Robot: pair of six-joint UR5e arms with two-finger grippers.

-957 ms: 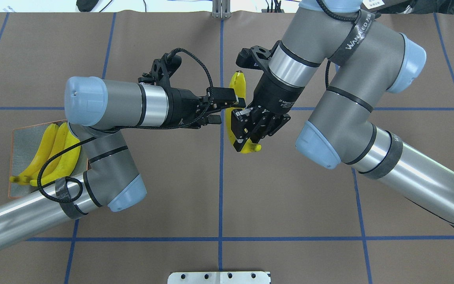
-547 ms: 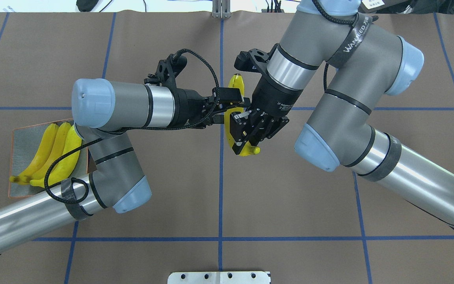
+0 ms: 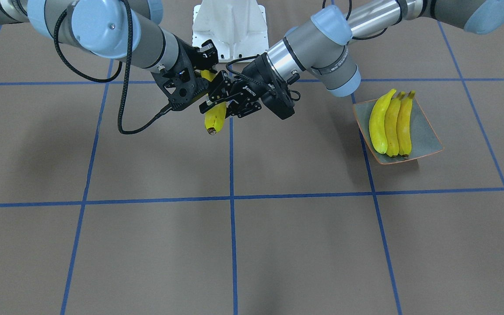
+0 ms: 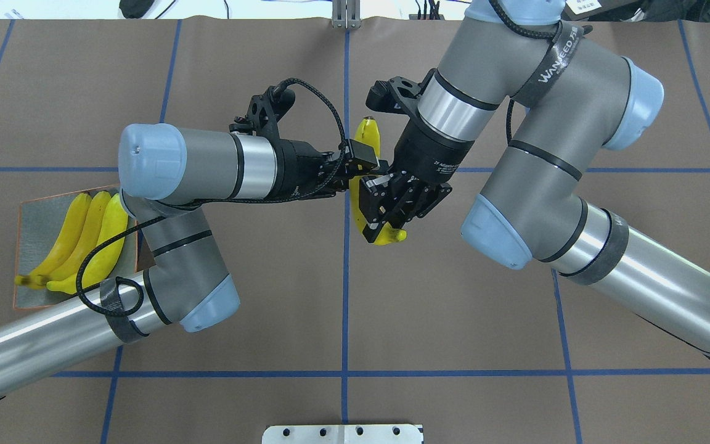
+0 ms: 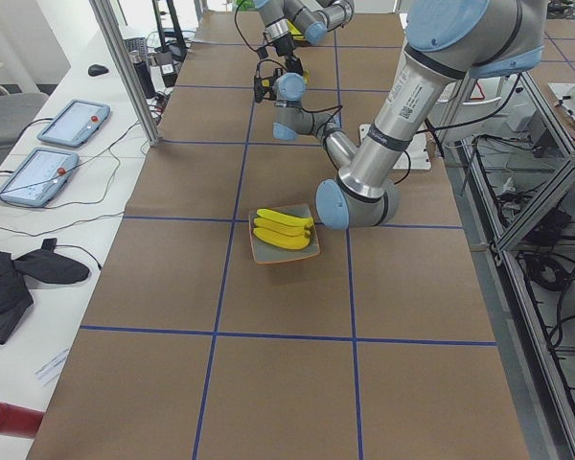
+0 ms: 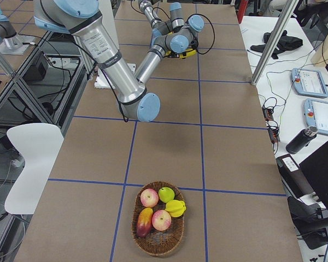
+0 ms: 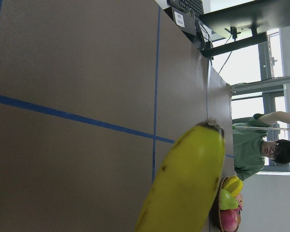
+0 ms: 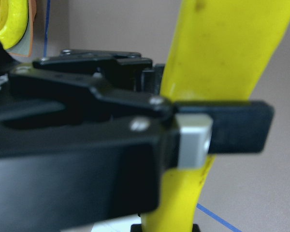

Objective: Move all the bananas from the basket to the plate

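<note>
One yellow banana (image 4: 368, 132) hangs above the table's middle, held by my right gripper. My right gripper (image 4: 375, 213) is shut on its upper half. My left gripper (image 4: 360, 166) reaches in from the left, and its fingers are closing around the lower half. The front-facing view shows this banana (image 3: 215, 118) with its dark tip pointing down below the left gripper (image 3: 222, 98). It fills the left wrist view as banana (image 7: 188, 183) and the right wrist view as banana (image 8: 217, 58). Three bananas (image 4: 87, 237) lie side by side on the square grey-blue plate (image 4: 34, 209) at the far left. The basket (image 6: 158, 250) holds other fruit.
The woven basket with apples and other fruit stands far off on the right end of the table, seen only in the exterior right view and the left wrist view. A person (image 7: 253, 150) sits beyond the table there. A white mounting plate (image 4: 342, 433) lies at the near edge.
My left arm has slid right toward the banana, and its fingers have come in around the lower half. The right gripper has kept the banana almost still.
</note>
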